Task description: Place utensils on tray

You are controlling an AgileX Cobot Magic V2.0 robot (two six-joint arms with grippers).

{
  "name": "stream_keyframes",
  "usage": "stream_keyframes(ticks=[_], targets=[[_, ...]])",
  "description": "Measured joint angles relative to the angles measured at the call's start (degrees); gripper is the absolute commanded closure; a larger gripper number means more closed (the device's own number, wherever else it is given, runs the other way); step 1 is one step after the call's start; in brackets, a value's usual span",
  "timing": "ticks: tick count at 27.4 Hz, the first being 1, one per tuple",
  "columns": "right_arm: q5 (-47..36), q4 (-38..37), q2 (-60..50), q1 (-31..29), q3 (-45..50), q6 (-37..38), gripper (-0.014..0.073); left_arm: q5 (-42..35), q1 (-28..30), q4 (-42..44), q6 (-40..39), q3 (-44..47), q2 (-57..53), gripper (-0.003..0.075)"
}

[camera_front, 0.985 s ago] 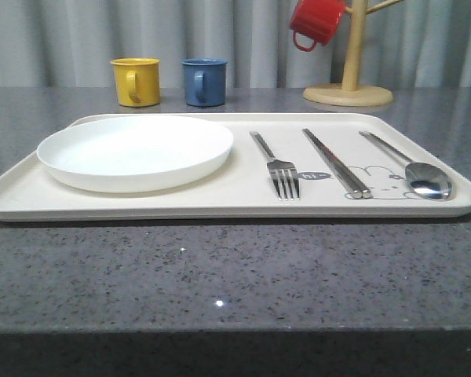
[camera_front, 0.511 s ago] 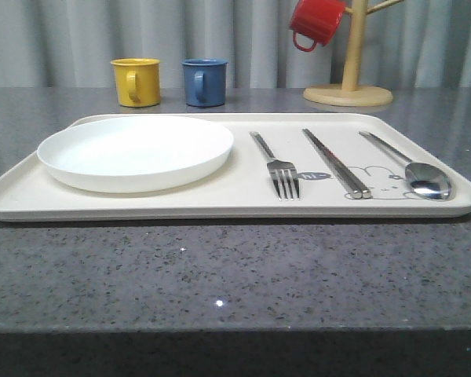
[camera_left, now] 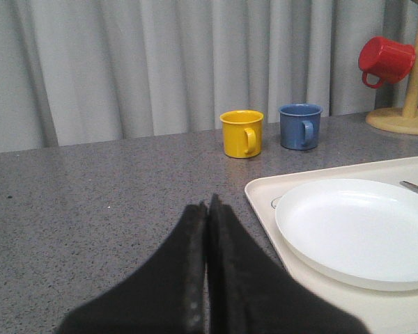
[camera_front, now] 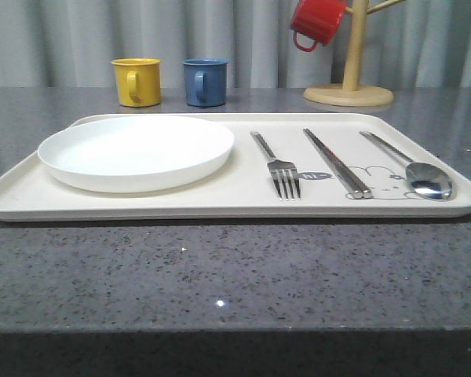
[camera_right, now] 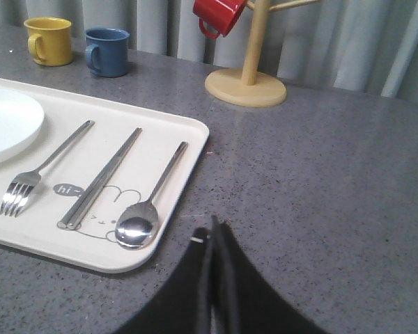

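The cream tray [camera_front: 243, 206] lies across the grey table. On it, from left to right, rest the white plate [camera_front: 135, 151], the fork [camera_front: 277, 166], the chopsticks [camera_front: 336, 162] and the spoon [camera_front: 416, 173]. In the right wrist view the chopsticks [camera_right: 101, 179] and spoon [camera_right: 148, 206] lie over the rabbit drawing. My left gripper [camera_left: 207, 206] is shut with nothing in it, above the table just off the tray's left end near the plate [camera_left: 359, 229]. My right gripper [camera_right: 212, 226] is shut and empty, beyond the tray's right end, near the spoon's bowl.
A yellow mug [camera_front: 136, 81] and a blue mug [camera_front: 204, 82] stand behind the tray. At the back right a wooden mug stand [camera_front: 349, 88] holds a red mug [camera_front: 316, 22]. A grey curtain hangs behind the table.
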Motion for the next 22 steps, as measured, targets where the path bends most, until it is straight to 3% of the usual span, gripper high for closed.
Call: stream_keyframes(ticks=[12,22], targets=[[0.00,0.00,0.00,0.00,0.00,0.00,0.0664,-0.22,0.00,0.00,0.00,0.83,-0.62,0.0738],[0.03,0.00,0.00,0.00,0.00,0.00,0.0664,-2.22,5.33,0.00,0.00,13.74,-7.48,0.0738]])
